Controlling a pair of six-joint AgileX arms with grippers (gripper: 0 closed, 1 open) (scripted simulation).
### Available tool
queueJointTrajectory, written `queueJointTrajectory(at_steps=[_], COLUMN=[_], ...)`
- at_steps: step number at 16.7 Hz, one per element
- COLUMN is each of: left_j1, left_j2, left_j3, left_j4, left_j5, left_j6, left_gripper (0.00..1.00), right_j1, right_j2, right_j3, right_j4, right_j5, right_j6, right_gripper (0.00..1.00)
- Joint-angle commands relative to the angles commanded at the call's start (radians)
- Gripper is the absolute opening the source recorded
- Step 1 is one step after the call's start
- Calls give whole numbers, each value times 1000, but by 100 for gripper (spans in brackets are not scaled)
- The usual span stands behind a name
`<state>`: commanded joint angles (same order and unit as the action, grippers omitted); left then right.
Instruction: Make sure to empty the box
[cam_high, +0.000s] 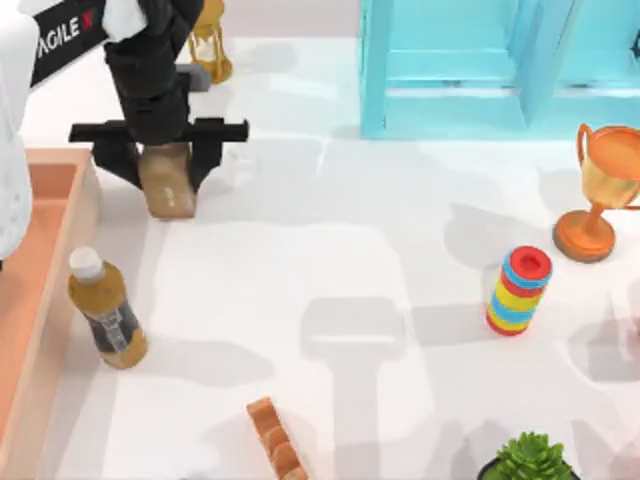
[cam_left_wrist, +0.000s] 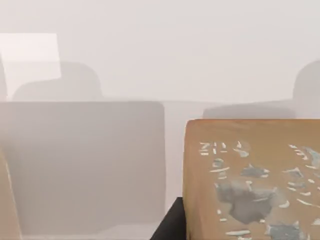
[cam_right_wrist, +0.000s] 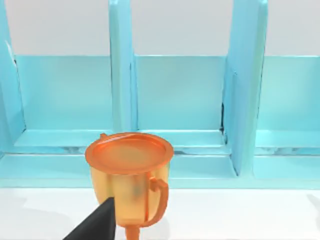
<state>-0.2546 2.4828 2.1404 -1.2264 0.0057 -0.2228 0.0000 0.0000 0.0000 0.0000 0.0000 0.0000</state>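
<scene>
Printed cardboard of the small tan carton (cam_left_wrist: 252, 180) is being seen closest in the left wrist view, with one dark finger edge just beside its lower corner. From above, the left gripper (cam_high: 165, 170) is being held over the table with the carton clenched between its two black fingers, the carton upright below the crossbar.

Left of that gripper, the box (cam_high: 62, 270) is being shown at the table's left edge, only its pale wall and part of the orange floor in frame; what is left inside cannot be told from this slice. A brown bottle (cam_high: 106, 312) is standing below the gripper, just outside the box wall, so it is judged as already taken out.

The step in hand is judged to be setting the carton down on bare table outside the box. To do it well:
- the carton should be lowered until its underside is resting before the fingers are being released, since it could tip
- the drop spot should be kept apart from the bottle and from the hourglass (cam_high: 210, 45) behind the gripper
- the fingers should be opened fully before lifting.

The right arm is being kept parked off to the right, its wrist view facing a trophy cup (cam_right_wrist: 129, 177) and blue shelf (cam_right_wrist: 180, 95); whether its fingers are open cannot be told.
</scene>
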Motion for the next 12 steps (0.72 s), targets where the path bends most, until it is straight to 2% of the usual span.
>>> queueJointTrajectory(at_steps=[10, 12], left_j1=[0, 0], left_j2=[0, 0], left_j3=[0, 0], left_j4=[0, 0], left_j5=[0, 0], left_j6=[0, 0], left_gripper=[98, 100], right_j1=[0, 0], right_j2=[0, 0], right_j3=[0, 0], right_j4=[0, 0], right_j5=[0, 0], right_j6=[0, 0], right_gripper=[100, 100])
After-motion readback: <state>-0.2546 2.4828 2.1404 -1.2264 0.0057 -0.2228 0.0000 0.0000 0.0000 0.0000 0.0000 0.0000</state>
